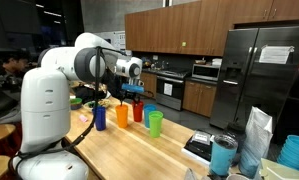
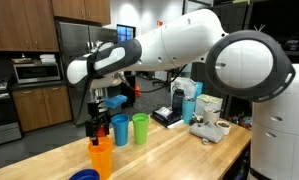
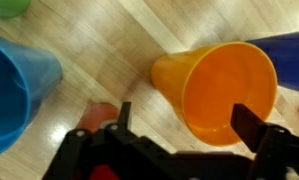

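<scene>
My gripper [image 3: 187, 122] is open and hangs just above an orange cup [image 3: 224, 90] that stands upright on the wooden table [image 3: 109, 50]. One fingertip [image 3: 251, 125] sits over the cup's rim, and the other is over bare wood beside it. A red cup [image 3: 97, 117] shows partly behind that finger. In both exterior views the gripper [image 1: 132, 92] [image 2: 94, 125] is low over the row of cups, close to the orange cup [image 1: 121, 115] [image 2: 102, 157] and the red cup [image 1: 138, 111].
A light blue cup [image 3: 14, 90] [image 2: 119, 128], a green cup [image 2: 140, 128] [image 1: 155, 122] and a dark blue cup [image 1: 99, 117] [image 3: 289, 40] stand close around. Tumblers and bags [image 1: 257, 140] crowd the table's far end.
</scene>
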